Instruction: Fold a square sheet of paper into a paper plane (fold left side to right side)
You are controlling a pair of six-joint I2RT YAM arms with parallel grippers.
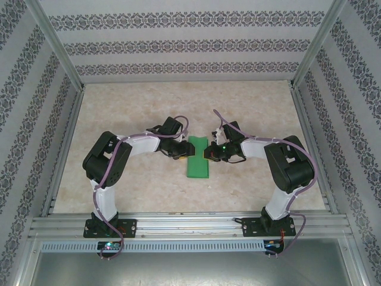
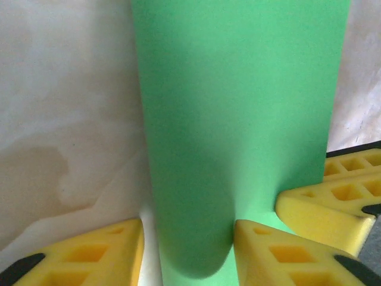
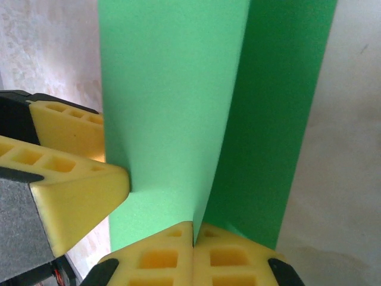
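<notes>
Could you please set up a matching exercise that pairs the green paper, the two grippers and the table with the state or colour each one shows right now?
Things:
1. thin bright green sheet of paper
2. left gripper, yellow fingers
3. right gripper, yellow fingers
4. flat table top

States:
A. fingers shut on a raised paper flap
B. beige and marbled
C. folded over, lying between both grippers
D. fingers apart

Pairs: 1-C, 2-D, 3-A, 4-B
</notes>
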